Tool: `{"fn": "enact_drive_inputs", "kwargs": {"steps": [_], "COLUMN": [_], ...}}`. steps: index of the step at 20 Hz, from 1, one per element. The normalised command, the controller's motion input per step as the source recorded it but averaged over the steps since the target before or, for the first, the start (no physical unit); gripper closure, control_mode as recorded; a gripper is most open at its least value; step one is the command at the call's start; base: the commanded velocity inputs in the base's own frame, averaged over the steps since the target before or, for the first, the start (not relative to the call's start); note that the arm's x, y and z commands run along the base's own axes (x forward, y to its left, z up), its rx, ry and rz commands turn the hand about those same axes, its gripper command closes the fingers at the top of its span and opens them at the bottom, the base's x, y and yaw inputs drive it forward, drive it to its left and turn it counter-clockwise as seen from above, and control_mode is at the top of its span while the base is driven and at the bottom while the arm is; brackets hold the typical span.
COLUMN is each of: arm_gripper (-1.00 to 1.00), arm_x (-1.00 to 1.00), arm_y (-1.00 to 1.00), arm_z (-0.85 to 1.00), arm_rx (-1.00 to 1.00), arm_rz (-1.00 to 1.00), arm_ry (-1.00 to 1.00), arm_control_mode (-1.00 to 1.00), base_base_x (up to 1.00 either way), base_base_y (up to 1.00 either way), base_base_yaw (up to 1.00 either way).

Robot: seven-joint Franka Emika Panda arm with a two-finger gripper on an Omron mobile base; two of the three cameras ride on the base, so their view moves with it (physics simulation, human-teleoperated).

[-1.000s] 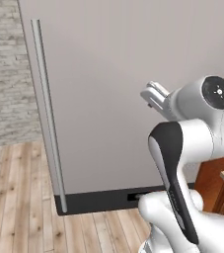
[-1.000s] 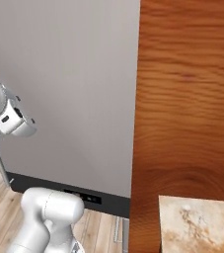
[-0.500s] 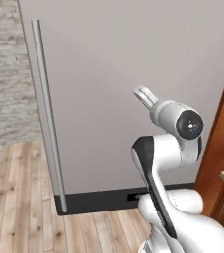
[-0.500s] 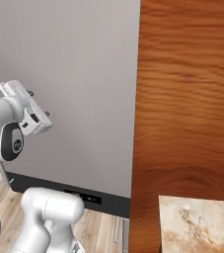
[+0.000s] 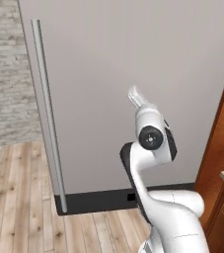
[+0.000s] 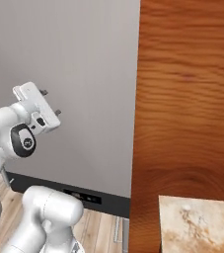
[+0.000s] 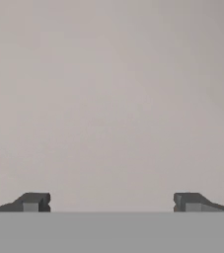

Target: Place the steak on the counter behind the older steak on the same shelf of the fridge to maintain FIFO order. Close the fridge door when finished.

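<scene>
The fridge door (image 5: pixel 133 74) is shut and fills the upper and centre part of the left base view as a flat grey panel, its long axis vertical. A slim vertical handle (image 5: pixel 48 113) runs down near its left edge, and a black strip (image 5: pixel 98 200) crosses its foot just above the wooden floor (image 5: pixel 15 197). The gripper (image 6: pixel 50 102) appears at centre left of the right base view, raised in front of the door and pointing at its face, close to it; contact cannot be judged. In the hand view the two fingertips (image 7: pixel 33 201) sit far apart at the lower corners, jaws wide and holding nothing, with plain grey door surface ahead. A corner of the counter (image 6: pixel 197 225) shows at the lower right of the right base view, beside a brown wooden cabinet side (image 6: pixel 187 99)
</scene>
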Motion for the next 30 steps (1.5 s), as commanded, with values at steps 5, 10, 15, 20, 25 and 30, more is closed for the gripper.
{"fn": "enact_drive_inputs", "kwargs": {"steps": [5,10,15,20,25,30], "arm_gripper": [-1.00,-1.00,-1.00,-1.00,-1.00,-1.00], "arm_x": [0.49,0.41,0.31,0.29,0.30,0.21], "arm_y": [0.00,0.00,-0.20,-0.47,-0.52,-0.51], "arm_z": [0.00,0.00,-0.02,-0.08,-0.02,-0.07], "arm_rx": [0.00,0.00,0.00,0.00,0.00,0.00], "arm_rz": [-0.35,-0.31,-0.23,-0.21,-0.20,-0.18], "arm_ry": [0.00,0.00,0.00,0.00,0.00,-0.01], "arm_control_mode": [-1.00,-1.00,-1.00,-1.00,-1.00,-1.00], "base_base_x": [0.00,0.00,0.00,0.00,0.00,0.00], "base_base_y": [0.00,0.00,0.00,0.00,0.00,0.00], "base_base_yaw": [0.00,0.00,0.00,0.00,0.00,0.00]}}
